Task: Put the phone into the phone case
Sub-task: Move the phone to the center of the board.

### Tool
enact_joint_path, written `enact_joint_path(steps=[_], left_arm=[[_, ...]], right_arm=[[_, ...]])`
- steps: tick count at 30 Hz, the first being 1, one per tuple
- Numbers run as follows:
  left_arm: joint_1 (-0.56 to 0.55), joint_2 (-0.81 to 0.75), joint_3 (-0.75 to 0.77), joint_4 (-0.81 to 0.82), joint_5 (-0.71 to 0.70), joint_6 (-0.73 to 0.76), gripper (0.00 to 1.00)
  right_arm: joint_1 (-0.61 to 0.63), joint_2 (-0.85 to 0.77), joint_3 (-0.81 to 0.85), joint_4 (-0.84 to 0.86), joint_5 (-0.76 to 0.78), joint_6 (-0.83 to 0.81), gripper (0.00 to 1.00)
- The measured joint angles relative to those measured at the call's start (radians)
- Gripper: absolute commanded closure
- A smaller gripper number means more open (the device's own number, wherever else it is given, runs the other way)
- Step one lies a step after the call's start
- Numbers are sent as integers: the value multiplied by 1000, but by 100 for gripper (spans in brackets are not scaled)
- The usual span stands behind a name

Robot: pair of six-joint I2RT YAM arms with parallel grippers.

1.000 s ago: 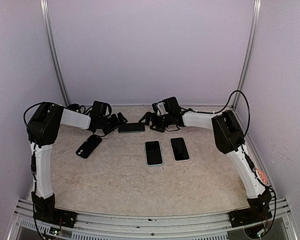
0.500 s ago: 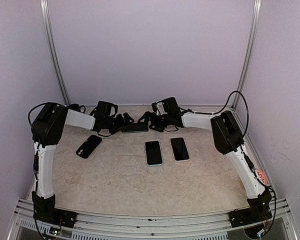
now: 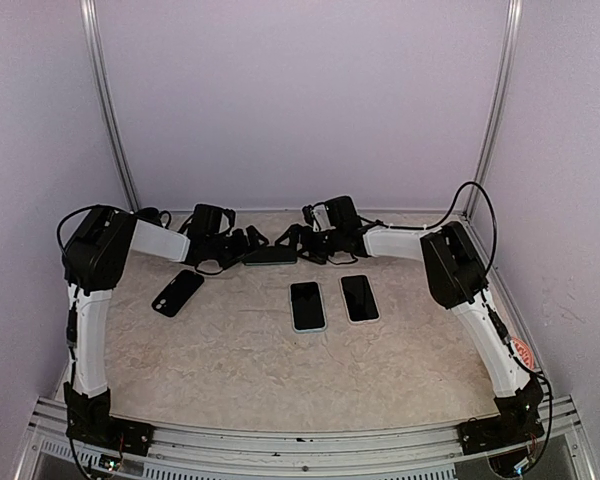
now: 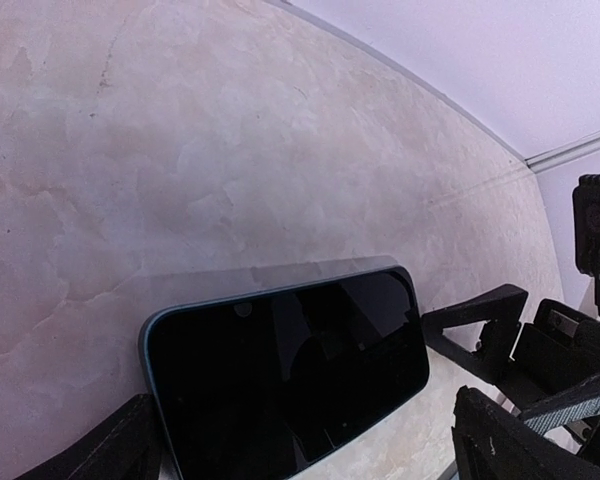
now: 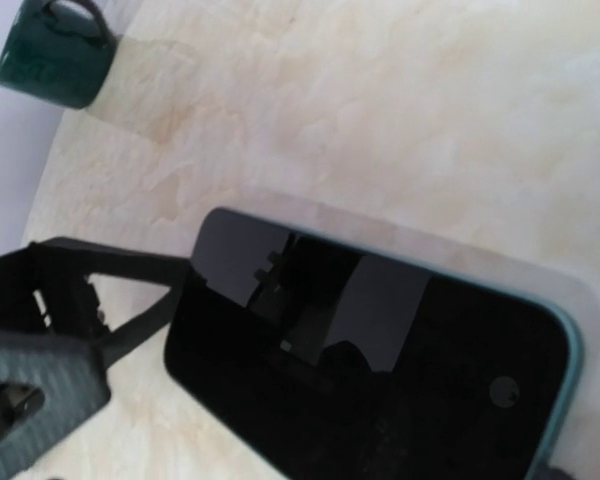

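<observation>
You see a teal-edged phone lying screen-up near the back of the marbled table. Your left gripper and right gripper flank its two short ends, fingers spread wide, grasping nothing. Nearer you lie two more phones side by side, and a black phone case lies apart on the left.
</observation>
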Motion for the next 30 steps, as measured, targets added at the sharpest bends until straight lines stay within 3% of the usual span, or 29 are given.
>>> enact_joint_path(steps=[19, 30], left_arm=[[15, -287, -370, -18, -63, -27, 1], [5, -384, -423, -38, -98, -20, 1]], right_arm=[[105, -94, -199, 99, -129, -24, 1], [127, -112, -230, 110, -149, -26, 1]])
